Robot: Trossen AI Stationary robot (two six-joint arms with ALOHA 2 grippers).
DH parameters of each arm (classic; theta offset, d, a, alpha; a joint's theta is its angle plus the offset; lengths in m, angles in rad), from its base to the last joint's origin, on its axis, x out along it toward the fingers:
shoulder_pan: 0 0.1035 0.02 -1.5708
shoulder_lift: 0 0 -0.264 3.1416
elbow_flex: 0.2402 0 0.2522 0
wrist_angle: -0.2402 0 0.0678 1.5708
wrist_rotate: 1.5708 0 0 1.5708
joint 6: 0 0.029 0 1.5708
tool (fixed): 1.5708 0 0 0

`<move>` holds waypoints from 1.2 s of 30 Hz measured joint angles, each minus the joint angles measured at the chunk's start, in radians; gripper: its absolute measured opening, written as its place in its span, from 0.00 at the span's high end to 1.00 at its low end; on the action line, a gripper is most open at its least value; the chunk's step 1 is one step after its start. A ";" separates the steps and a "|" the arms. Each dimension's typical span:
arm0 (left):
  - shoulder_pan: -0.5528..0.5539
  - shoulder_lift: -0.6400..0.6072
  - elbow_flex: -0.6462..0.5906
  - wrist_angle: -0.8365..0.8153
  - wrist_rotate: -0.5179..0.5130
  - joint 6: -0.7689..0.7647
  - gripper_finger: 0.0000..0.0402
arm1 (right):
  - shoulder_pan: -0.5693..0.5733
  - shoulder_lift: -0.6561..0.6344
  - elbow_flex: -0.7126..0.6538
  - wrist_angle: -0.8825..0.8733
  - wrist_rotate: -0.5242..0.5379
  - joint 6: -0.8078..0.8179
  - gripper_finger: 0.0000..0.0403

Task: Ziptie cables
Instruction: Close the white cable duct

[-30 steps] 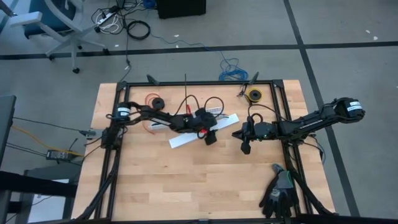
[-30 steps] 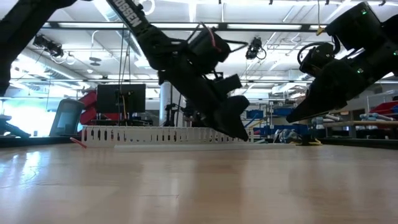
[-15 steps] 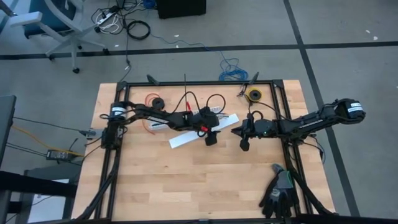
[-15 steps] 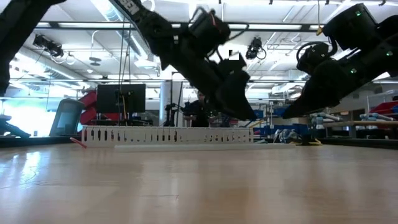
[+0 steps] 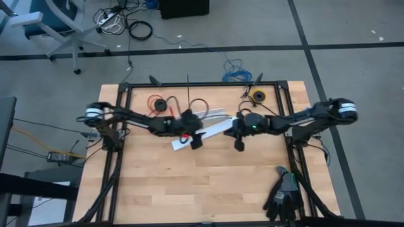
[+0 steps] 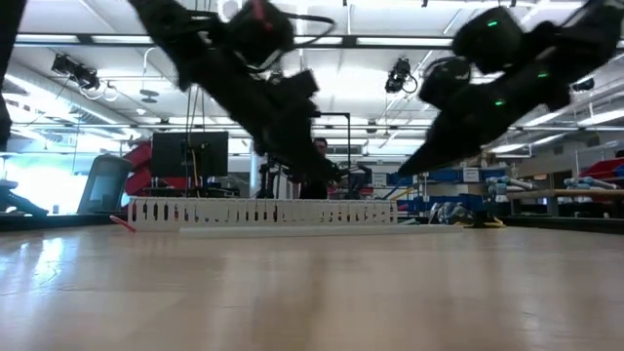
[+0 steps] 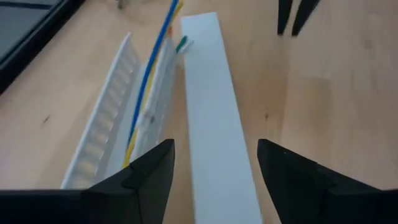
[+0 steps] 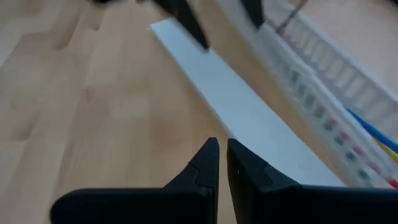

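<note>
Left gripper (image 7: 214,165), jaws spread, hangs over the white flat strip (image 7: 214,118) on the wooden table (image 5: 189,183) (workshop behind); right gripper (image 8: 222,162), nearly closed, empty.

Both arms: dark, slim, multi-joint, black cables looped alongside. White band near the outer joint of each. Left arm (image 5: 139,120): red detail near the wrist. Right arm (image 5: 297,121): small green LED lit at the wrist. Fingers (image 7: 140,180): matte black, wedge-shaped, tapering to narrow tips.
</note>
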 joint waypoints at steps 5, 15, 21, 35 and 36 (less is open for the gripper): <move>-0.015 -0.157 -0.162 0.022 -0.012 -0.069 0.41 | -0.035 0.222 0.214 -0.046 -0.133 -0.126 0.95; -0.051 -0.405 -0.400 0.029 -0.097 -0.163 0.41 | -0.061 0.632 0.787 -0.458 -0.275 -0.342 0.94; -0.069 -0.510 -0.474 0.043 -0.128 -0.202 0.41 | -0.060 0.754 1.006 -0.590 -0.299 -0.428 0.89; -0.071 -0.572 -0.556 0.016 -0.120 -0.236 0.41 | -0.043 0.833 1.098 -0.595 -0.293 -0.610 0.52; -0.071 -0.573 -0.557 0.006 -0.120 -0.235 0.41 | -0.042 0.834 1.098 -0.576 -0.296 -0.610 0.49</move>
